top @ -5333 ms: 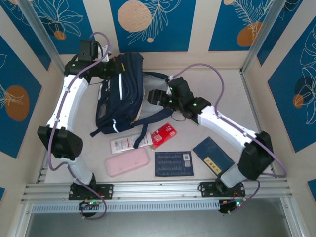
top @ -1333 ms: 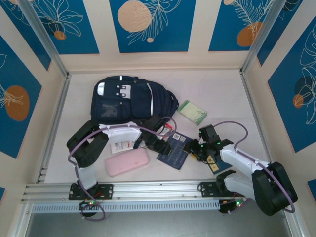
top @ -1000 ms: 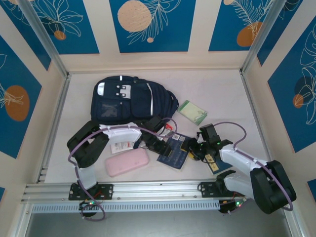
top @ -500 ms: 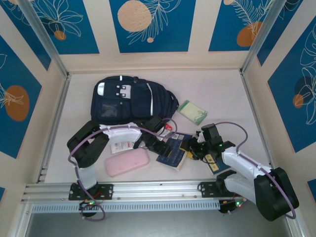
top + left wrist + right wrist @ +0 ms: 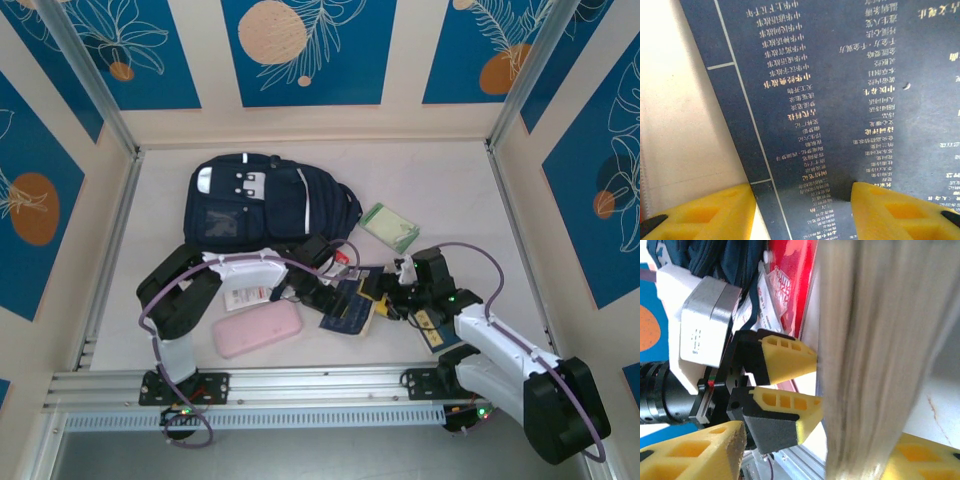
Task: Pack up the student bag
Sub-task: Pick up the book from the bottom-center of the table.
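Both half-open, neither clamping: your left gripper [image 5: 817,384] props the navy book [image 5: 840,100] tilted up so your right gripper [image 5: 820,462] straddles its pages.

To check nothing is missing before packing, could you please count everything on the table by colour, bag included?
Navy: 3, backpack, tilted book, flat book
Pink: 1, pencil case
Green: 1, notebook
Red: 1, red packet
White: 1, white packet
Total: 7
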